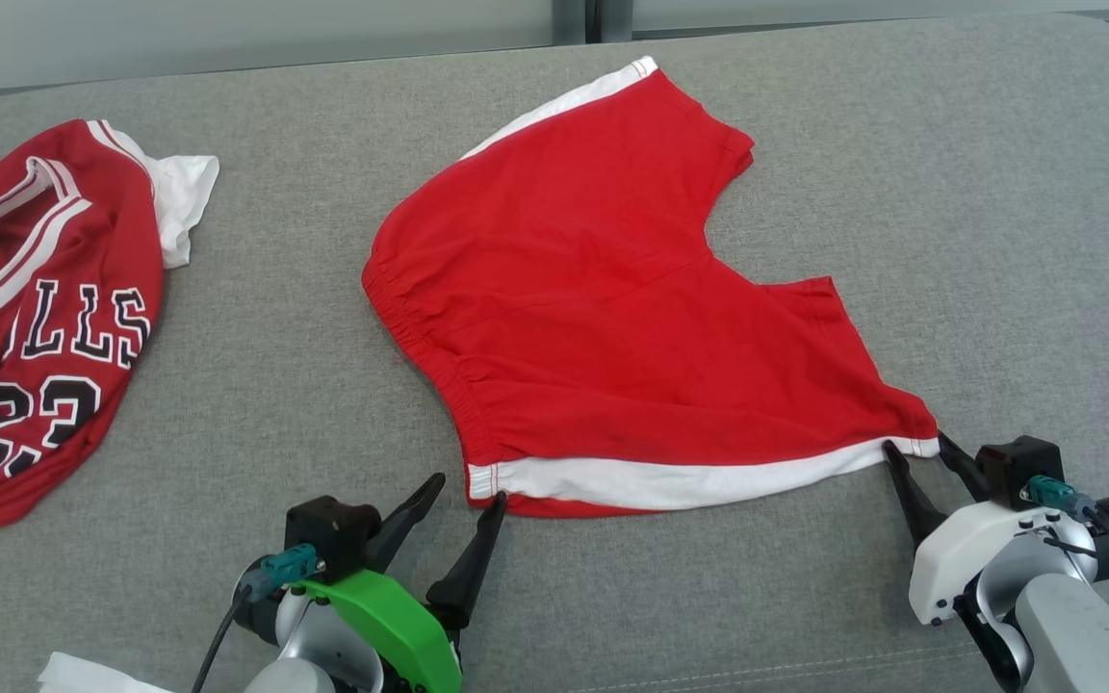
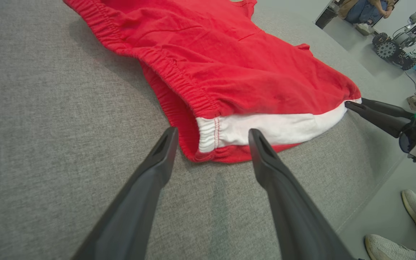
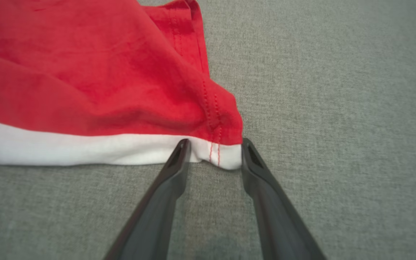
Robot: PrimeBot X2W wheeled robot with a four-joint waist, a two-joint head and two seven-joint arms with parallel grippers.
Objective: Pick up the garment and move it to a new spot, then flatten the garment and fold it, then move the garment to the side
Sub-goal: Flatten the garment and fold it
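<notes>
Status: the red shorts (image 1: 612, 318) lie spread near the centre of the grey padded surface (image 1: 997, 241), waistband toward 9 o'clock and leg openings toward 1 and 3 o'clock. The white side stripe (image 1: 670, 481) runs along the near edge at 6 o'clock. A red jersey (image 1: 35, 318) lies well apart at 9 o'clock and is not part of this step.

Left gripper (image 1: 466, 488): released, jaws wide, holding nothing. It sits at 7 o'clock of the garment, its tips just short of the waistband corner (image 2: 208, 135).

Right gripper (image 1: 916, 443): jaws apart, at 4 o'clock of the garment. Its tips bracket the hem corner (image 3: 226, 159), which lies between them. I see no pinch on the cloth yet.

Step in hand, as I judge it: taking hold of the two near corners, either for flattening or for the first fold. The cloth already lies fairly flat.

Next move calls for:
1. Advance the left tips over the waistband corner.
2. Clench both claws, catching both fabric layers.
3. Lift both corners evenly toward 12 o'clock, keeping the near edge taut.
</notes>
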